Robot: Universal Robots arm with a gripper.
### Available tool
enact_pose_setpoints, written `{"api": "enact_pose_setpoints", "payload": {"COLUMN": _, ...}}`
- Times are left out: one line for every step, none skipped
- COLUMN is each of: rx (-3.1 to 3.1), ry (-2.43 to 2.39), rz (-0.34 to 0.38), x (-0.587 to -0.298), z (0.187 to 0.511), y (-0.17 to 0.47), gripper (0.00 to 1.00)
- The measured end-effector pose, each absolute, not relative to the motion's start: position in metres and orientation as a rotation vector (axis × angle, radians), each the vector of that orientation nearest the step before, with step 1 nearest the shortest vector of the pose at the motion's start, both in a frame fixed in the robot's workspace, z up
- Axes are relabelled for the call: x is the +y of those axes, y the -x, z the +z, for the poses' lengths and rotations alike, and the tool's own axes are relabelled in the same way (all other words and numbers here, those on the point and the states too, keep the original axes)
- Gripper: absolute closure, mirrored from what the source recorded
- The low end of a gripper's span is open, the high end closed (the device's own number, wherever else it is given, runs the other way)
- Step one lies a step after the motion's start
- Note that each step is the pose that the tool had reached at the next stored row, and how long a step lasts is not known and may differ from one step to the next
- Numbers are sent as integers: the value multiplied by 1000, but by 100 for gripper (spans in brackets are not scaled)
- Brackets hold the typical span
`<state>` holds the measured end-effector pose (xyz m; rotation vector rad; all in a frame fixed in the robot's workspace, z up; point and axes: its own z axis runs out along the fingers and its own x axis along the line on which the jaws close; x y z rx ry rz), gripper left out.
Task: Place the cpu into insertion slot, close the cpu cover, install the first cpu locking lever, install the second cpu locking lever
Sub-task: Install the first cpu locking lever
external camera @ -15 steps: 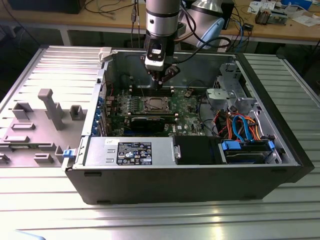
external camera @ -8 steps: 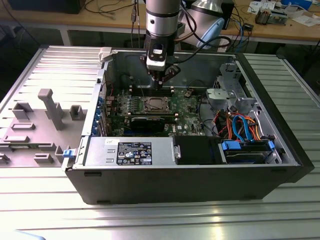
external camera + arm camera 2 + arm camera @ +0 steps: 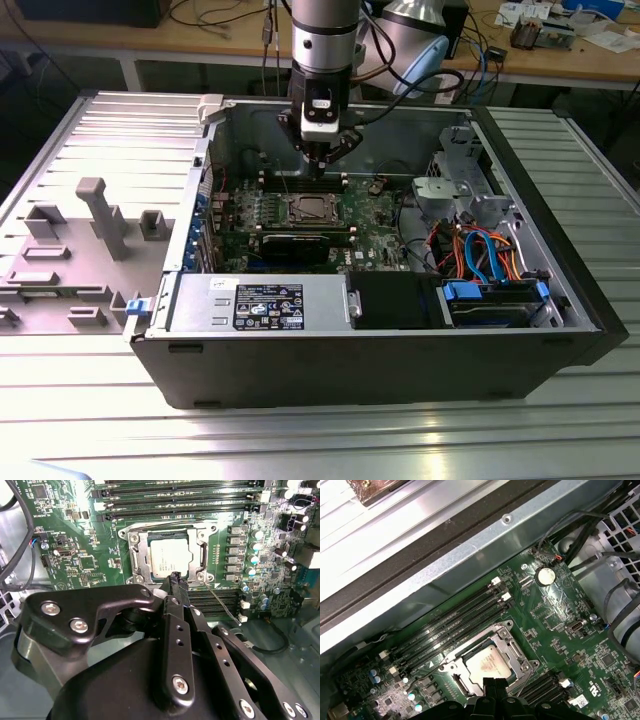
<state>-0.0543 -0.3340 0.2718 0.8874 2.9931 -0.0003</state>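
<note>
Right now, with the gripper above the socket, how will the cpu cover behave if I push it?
The cpu cover looks like thin sheet metal lying flat around the cpu, so it probably flexes a little under a push. Its shiny surface may let the gripper slip off. Being a slim frame, it is likely light.

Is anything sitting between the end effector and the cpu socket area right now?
Nothing visible does. The end effector hangs over one edge of the cpu cover, which frames the seated cpu; a thin wire lever sticks out beside it.
</note>
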Motion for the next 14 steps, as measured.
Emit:
{"api": "enact_pose_setpoints", "payload": {"rx": 2993, "ry": -887, "rz": 0, "x": -334, "z": 272, "y": 54, "gripper": 89}}
{"api": "enact_pose_setpoints", "payload": {"rx": 2993, "ry": -887, "rz": 0, "x": -334, "z": 272, "y": 54, "gripper": 89}}
{"api": "enact_pose_setpoints", "payload": {"rx": 2993, "ry": -887, "rz": 0, "x": -334, "z": 272, "y": 54, "gripper": 89}}
{"api": "enact_pose_setpoints", "payload": {"rx": 2993, "ry": -887, "rz": 0, "x": -334, "z": 272, "y": 54, "gripper": 89}}
{"api": "enact_pose_setpoints", "payload": {"rx": 2993, "ry": -887, "rz": 0, "x": -334, "z": 272, "y": 54, "gripper": 89}}
{"api": "enact_pose_setpoints", "payload": {"rx": 2993, "ry": -887, "rz": 0, "x": -334, "z": 272, "y": 54, "gripper": 89}}
{"api": "enact_pose_setpoints", "payload": {"rx": 2993, "ry": -887, "rz": 0, "x": -334, "z": 272, "y": 54, "gripper": 89}}
{"api": "enact_pose_setpoints", "payload": {"rx": 2993, "ry": -886, "rz": 0, "x": -334, "z": 272, "y": 54, "gripper": 89}}
{"api": "enact_pose_setpoints", "payload": {"rx": 2993, "ry": -886, "rz": 0, "x": -334, "z": 272, "y": 54, "gripper": 89}}
{"api": "enact_pose_setpoints", "payload": {"rx": 2994, "ry": -886, "rz": 0, "x": -334, "z": 272, "y": 54, "gripper": 89}}
{"api": "enact_pose_setpoints", "payload": {"rx": 2994, "ry": -884, "rz": 0, "x": -334, "z": 272, "y": 54, "gripper": 89}}
{"api": "enact_pose_setpoints", "payload": {"rx": 2995, "ry": -881, "rz": 0, "x": -334, "z": 272, "y": 54, "gripper": 89}}
{"api": "enact_pose_setpoints", "payload": {"rx": 2996, "ry": -877, "rz": 0, "x": -334, "z": 272, "y": 54, "gripper": 89}}
{"api": "enact_pose_setpoints", "payload": {"rx": 2998, "ry": -871, "rz": 0, "x": -334, "z": 272, "y": 54, "gripper": 89}}
